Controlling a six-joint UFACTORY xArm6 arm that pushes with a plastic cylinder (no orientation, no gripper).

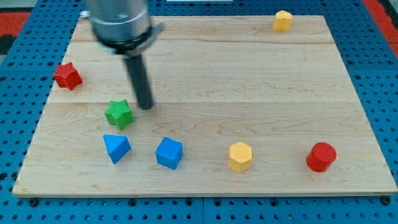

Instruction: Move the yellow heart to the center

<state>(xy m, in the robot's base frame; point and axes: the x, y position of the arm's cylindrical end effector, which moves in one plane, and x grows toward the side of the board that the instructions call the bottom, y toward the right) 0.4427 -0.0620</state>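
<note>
A small yellow block (283, 20), its shape hard to make out but possibly the heart, sits at the view's top right, close to the board's top edge. A second yellow block, a hexagon (240, 156), lies at the bottom, right of centre. My tip (145, 106) is moving low over the board left of centre, just right of the green star (119, 114) with a small gap between them. It is far from both yellow blocks.
A red star (67, 76) lies near the left edge. A blue triangle (116, 148) and a blue cube (169, 153) sit at the bottom left. A red round block (321, 157) is at the bottom right. The wooden board (249, 81) lies on a blue pegboard.
</note>
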